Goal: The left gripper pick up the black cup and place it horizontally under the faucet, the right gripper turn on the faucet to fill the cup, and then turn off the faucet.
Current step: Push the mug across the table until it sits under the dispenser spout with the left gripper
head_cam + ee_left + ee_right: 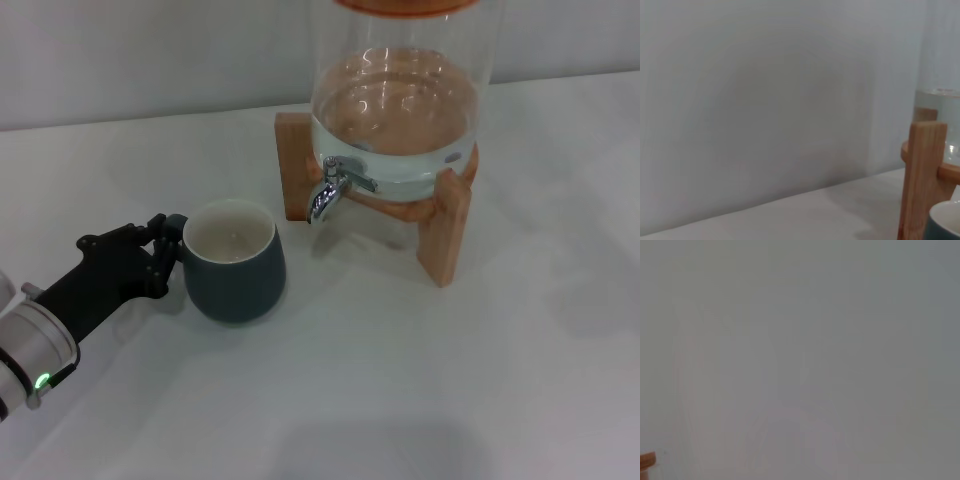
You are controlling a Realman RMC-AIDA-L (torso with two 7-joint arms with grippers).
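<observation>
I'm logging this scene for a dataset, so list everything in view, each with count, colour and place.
Dark charcoal-grey rounded mug, the black cup: one, cream-white inside, upright on the table, left of and nearer than the spout, not under it.
Shiny chrome faucet: one, silver, sticking out of the dispenser's front.
Clear glass dispenser: one, holding water, on the stand.
Wooden stand: one, light brown, far centre-right of the table.
Table: one, white, under everything.
Wall: pale grey, behind the table.
Left gripper: one, black, at the cup's handle side.
Right gripper: not in view.
</observation>
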